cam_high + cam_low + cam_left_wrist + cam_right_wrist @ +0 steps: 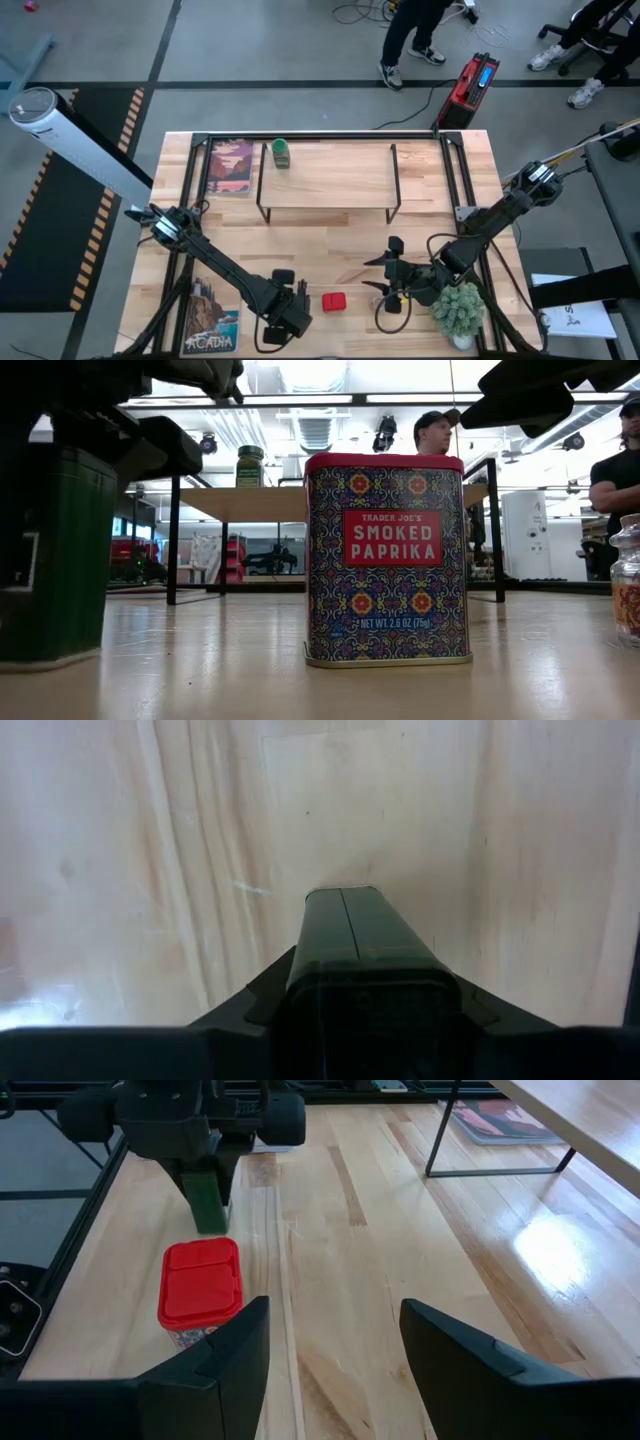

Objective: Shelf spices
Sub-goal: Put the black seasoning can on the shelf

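The left gripper [205,1155] squeezes the dark green tin [208,1198] just beside the red tin [333,301], far from the shelf [325,180], while the right gripper [335,1350] waits open nearby, so lifting crookedly could knock the red tin over.

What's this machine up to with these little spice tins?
It is putting spices onto the shelf. The green-lidded jar already stands there. The left gripper grips the dark olive tin at the table's front edge. The smoked paprika tin waits beside it. The right gripper is open near a small jar.
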